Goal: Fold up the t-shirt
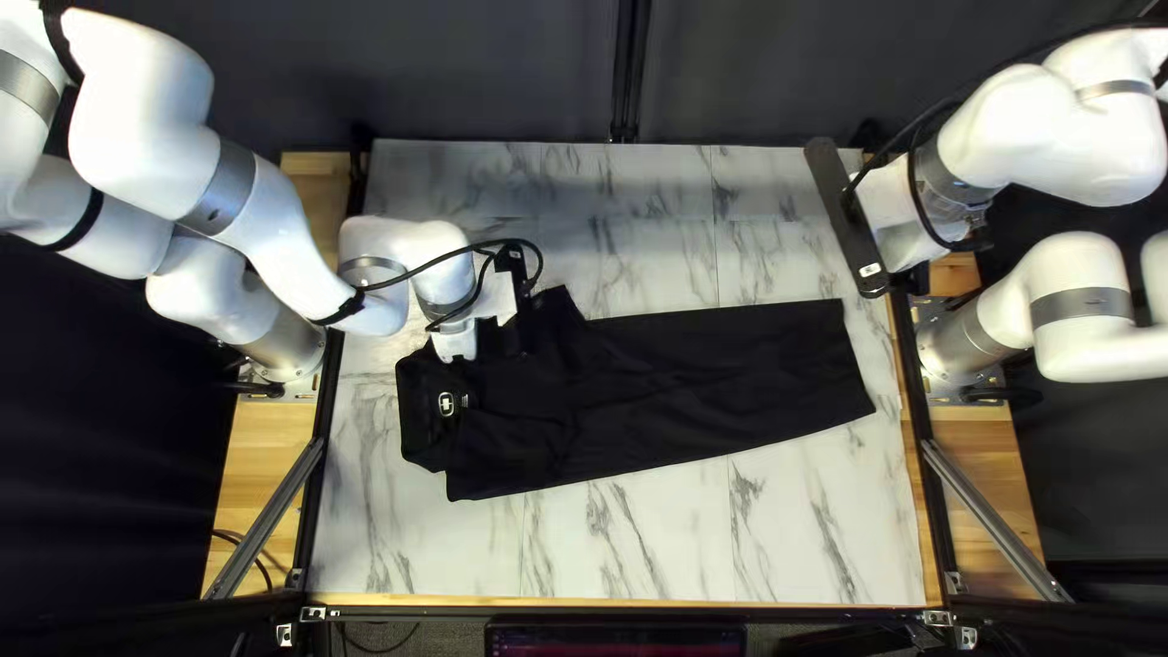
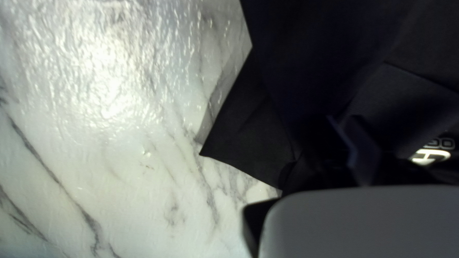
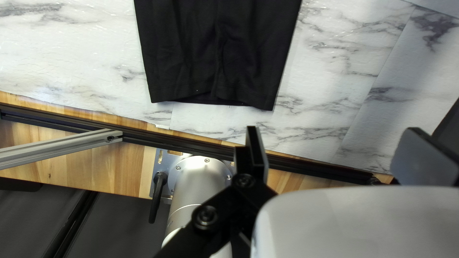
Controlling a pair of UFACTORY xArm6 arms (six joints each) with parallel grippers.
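In the top left view, the black t-shirt (image 1: 694, 377) is lying stretched along the marbled table (image 1: 645, 542), its collar (image 1: 422, 414) pointing at the left arm's side and its hem (image 1: 859, 355) reaching toward the right arm's side. And there's the left gripper (image 1: 517, 344), working in low over the collar half, just beside the label (image 1: 447, 404) and close to the edge facing the curtain (image 1: 487, 73). Over on the other side, the right gripper (image 1: 849, 219) is hanging near the table's right edge, well clear of the cloth, with a black cable (image 1: 915, 201) looping around its wrist.

Over to the left wrist view: the left gripper (image 2: 351, 141) is sitting right in among the dark fabric, black against black, and I cannot tell whether it's grasping or letting go. A pointed corner of the shirt (image 2: 203, 154) is jutting out beside it onto the pale tabletop, while the label's white lettering is peeking out on the opposite side.

And the right wrist view! The right gripper (image 3: 337, 148) is showing a released hand, its fingers (image 3: 256, 153) standing wide apart, holding nothing. The shirt's hem is lying ahead of them, apart from both, running slightly wavy across the table. Close beside the nearer finger, the right arm's silver base (image 3: 203, 177) is standing at the wooden edge, a black lever (image 3: 157, 196) angling off its mounting plate.
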